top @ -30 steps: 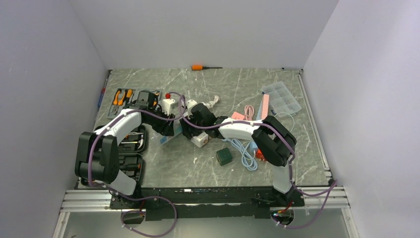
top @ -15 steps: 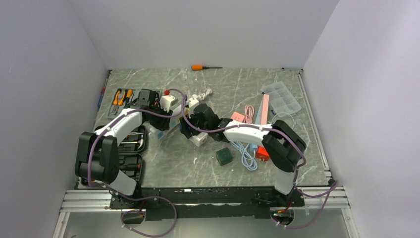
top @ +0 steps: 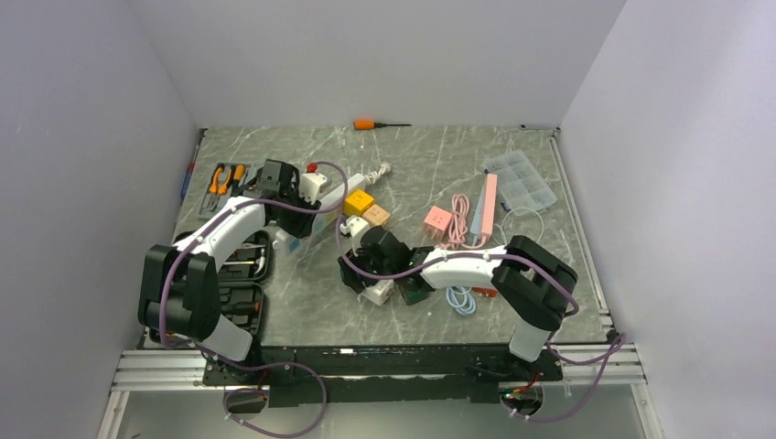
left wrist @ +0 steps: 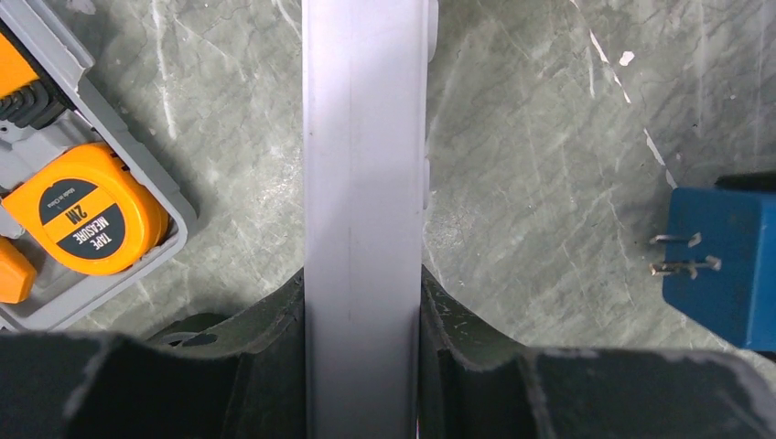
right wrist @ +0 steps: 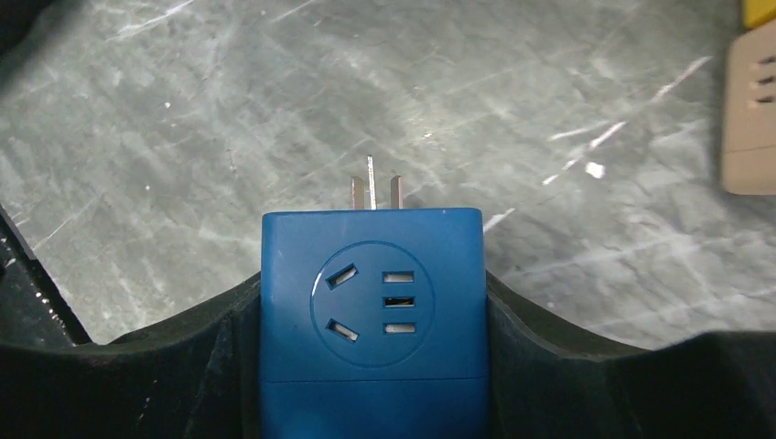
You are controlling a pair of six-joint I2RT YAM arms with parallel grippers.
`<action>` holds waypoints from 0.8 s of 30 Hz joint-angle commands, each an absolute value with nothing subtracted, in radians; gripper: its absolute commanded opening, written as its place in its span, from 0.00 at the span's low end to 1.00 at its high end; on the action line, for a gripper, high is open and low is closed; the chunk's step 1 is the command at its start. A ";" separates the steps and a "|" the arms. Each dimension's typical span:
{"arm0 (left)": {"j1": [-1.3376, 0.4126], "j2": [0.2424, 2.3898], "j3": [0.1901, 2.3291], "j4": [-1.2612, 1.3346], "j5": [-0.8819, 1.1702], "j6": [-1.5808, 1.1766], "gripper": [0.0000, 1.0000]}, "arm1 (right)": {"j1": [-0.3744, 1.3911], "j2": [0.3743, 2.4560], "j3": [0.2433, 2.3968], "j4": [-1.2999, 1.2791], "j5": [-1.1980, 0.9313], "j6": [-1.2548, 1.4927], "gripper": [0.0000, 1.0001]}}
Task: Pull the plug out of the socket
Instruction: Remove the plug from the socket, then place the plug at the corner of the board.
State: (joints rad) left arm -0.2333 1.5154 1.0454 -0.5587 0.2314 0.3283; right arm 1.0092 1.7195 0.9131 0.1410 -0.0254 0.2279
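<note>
Tabletop (top: 439, 155): grey marble pattern.
Screwdriver (top: 366, 124): orange handle, at the far edge.
Compartment box (top: 520, 181): clear plastic, far right.
Pink power strip (top: 488, 203): just left of the box.
Pink cube adapter (top: 438, 220): beside the pink strip's left side.
Light-blue cable (top: 462, 300): coiled, near the front (partly hidden).
Pliers (top: 220, 177): orange grips, far left.
Black tool case (top: 242, 306): open, near left.
Tape measure (left wrist: 84, 209): orange, marked "2M", seated in a grey tray (left wrist: 178, 215).
</note>
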 commanded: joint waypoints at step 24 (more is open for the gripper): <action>-0.230 1.459 1.160 -0.664 0.321 0.428 0.13 | 0.915 1.481 1.003 0.055 -0.159 0.110 0.95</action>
